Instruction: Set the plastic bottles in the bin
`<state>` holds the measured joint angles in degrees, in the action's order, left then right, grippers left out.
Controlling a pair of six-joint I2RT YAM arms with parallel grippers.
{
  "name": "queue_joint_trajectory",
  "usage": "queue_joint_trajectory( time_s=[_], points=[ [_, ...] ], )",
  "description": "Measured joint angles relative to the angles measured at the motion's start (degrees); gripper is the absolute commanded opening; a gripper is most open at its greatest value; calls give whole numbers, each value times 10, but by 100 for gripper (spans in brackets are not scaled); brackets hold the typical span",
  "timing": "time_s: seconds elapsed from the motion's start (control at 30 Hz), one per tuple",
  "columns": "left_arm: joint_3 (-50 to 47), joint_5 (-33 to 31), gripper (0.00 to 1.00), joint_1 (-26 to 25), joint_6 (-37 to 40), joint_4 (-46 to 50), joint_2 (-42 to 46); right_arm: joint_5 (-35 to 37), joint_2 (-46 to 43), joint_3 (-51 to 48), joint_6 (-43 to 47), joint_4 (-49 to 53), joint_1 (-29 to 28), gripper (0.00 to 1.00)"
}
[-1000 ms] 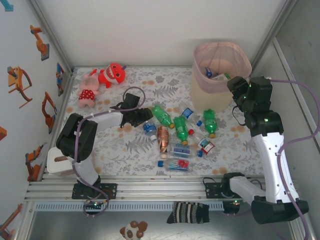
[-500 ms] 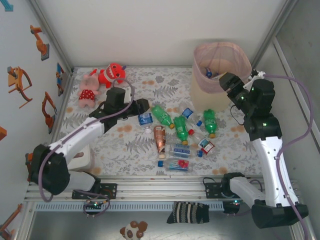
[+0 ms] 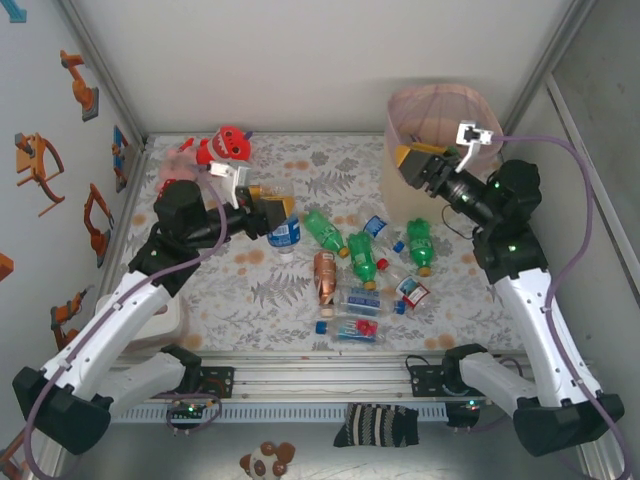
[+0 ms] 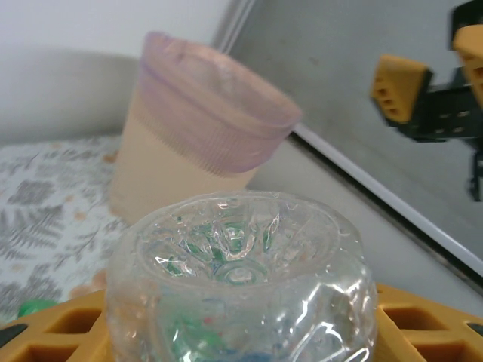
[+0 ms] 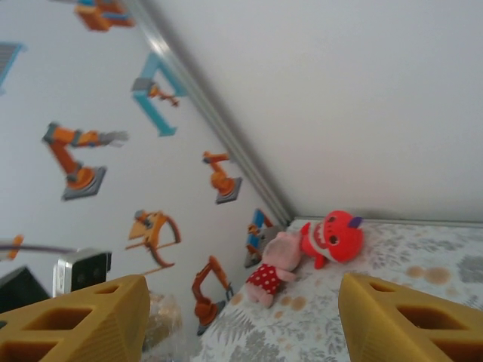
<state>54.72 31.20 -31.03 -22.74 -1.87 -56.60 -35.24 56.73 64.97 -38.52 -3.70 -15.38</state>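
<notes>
Two toys (image 3: 228,143) lie near left pincer (image 3: 275,212) gripping bottle (image 3: 285,233).

Overhead camera looks down from the near edge over the whole table (image 3: 270,290). Left wrist camera, tight against a clear bottle (image 4: 234,302), faces the bin (image 4: 189,151); right wrist camera faces the plush toys (image 5: 332,237). Overhead shares both.
</notes>
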Motion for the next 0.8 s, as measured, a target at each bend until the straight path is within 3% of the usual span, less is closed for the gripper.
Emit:
queue_joint_trajectory(
  time_s=[0.37,0.8],
  points=[
    [0,103,57,-1,2,-67,27,-39,66,10,191,1,-196,79],
    [13,158,57,-5,1,-93,47,-64,145,64,281,28,-303,84]
  ],
)
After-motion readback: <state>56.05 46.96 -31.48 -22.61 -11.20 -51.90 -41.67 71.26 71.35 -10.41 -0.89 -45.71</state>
